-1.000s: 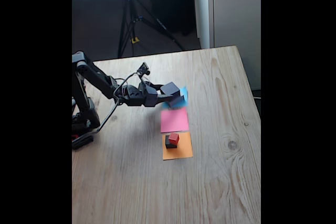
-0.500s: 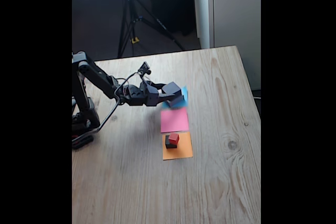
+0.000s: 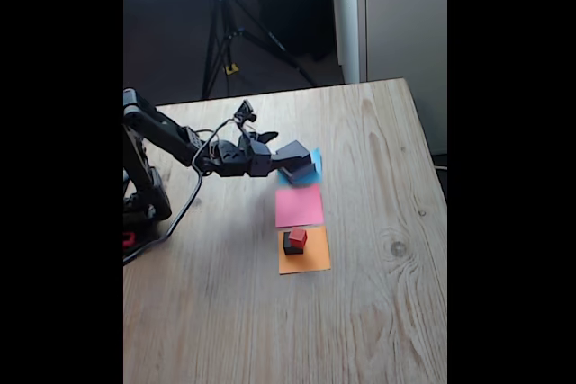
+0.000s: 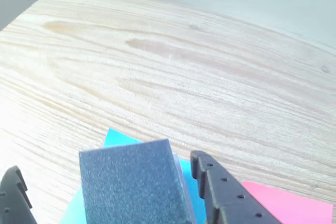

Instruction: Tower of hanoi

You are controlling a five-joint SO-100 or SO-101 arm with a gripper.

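**Grey block between my fingers, over the blue square**

So my pincer (image 4: 113, 182) has a dark grey block (image 4: 134, 184) sitting between its two fingers. In the wrist view the right finger (image 4: 220, 195) is right up against the block's side, and the left finger (image 4: 14, 195) stands a bit apart from it at the frame edge, so I'm not clamped on it, just straddling it. The jaws are spread clearly wider than the block.

The block is over the blue paper square (image 3: 310, 168), with the pink square (image 3: 299, 207) just beside that on the wooden table (image 3: 360, 312).

In the fixed view, the small dark block (image 3: 292, 244) with the tiny red cube (image 3: 298, 237) on top sits on the orange square (image 3: 304, 258), well apart from my pincer (image 3: 290, 161).
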